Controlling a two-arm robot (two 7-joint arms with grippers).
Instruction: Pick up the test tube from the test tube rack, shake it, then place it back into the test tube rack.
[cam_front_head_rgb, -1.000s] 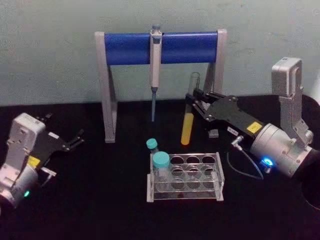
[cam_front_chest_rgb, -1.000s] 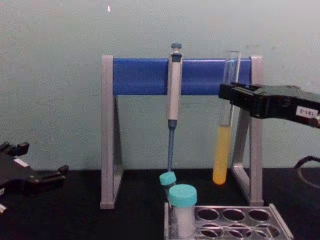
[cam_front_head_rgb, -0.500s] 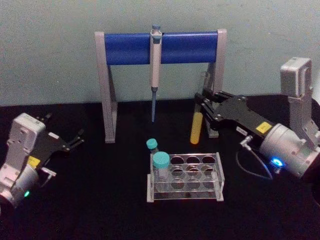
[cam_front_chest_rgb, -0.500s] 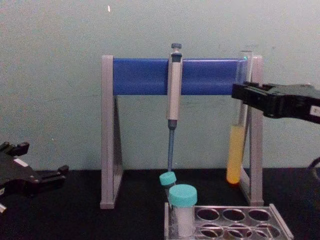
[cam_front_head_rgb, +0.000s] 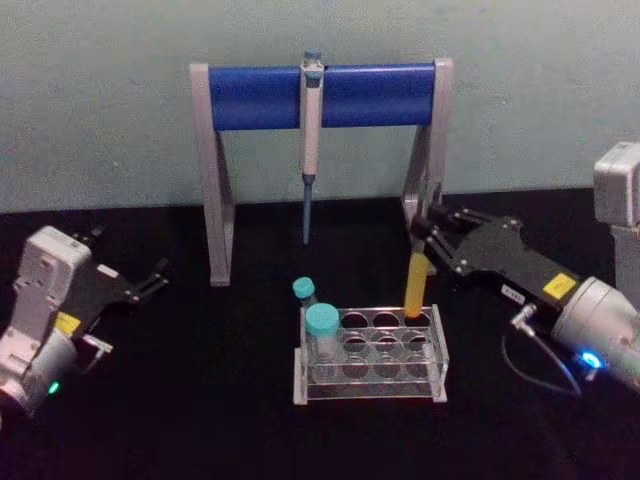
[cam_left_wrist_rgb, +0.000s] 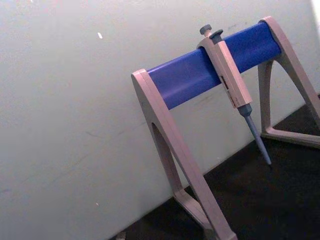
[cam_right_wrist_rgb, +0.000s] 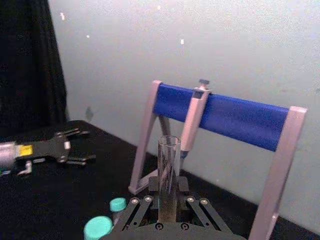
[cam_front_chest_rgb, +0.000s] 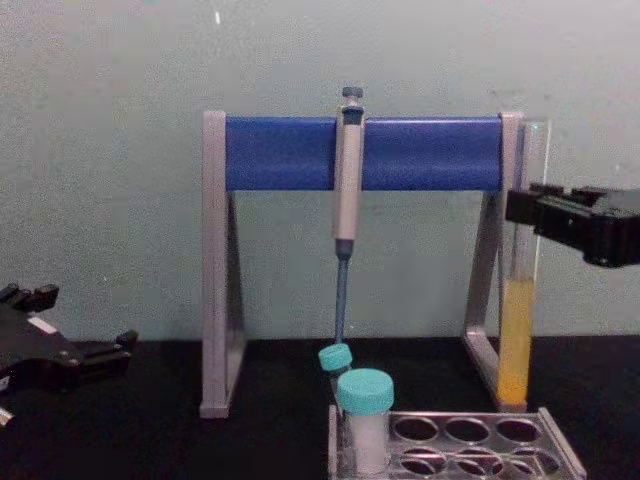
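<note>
right gripper (cam_front_head_rgb: 423, 238) reaches in from the right, fingers clamped on the clear upper part of the test tube (cam_front_head_rgb: 414, 288). the tube stands upright, with yellow-orange liquid in its lower half. its round bottom is right at the back right hole of the test tube rack (cam_front_head_rgb: 370, 388); whether it is inside the hole, i cannot tell. in the chest view the bottom sits about level with the rack's far rim. a teal-capped vial (cam_front_head_rgb: 321, 322) stands at the rack's front left, and a smaller vial (cam_front_head_rgb: 304, 289) just behind it. farther back is the pipette stand (cam_front_head_rgb: 250, 97), with a pipette (cam_front_head_rgb: 311, 120) hanging off its blue bar. left gripper (cam_front_head_rgb: 152, 279) sits low on the left, well apart from the rack, fingers spread, holding nothing.
</note>
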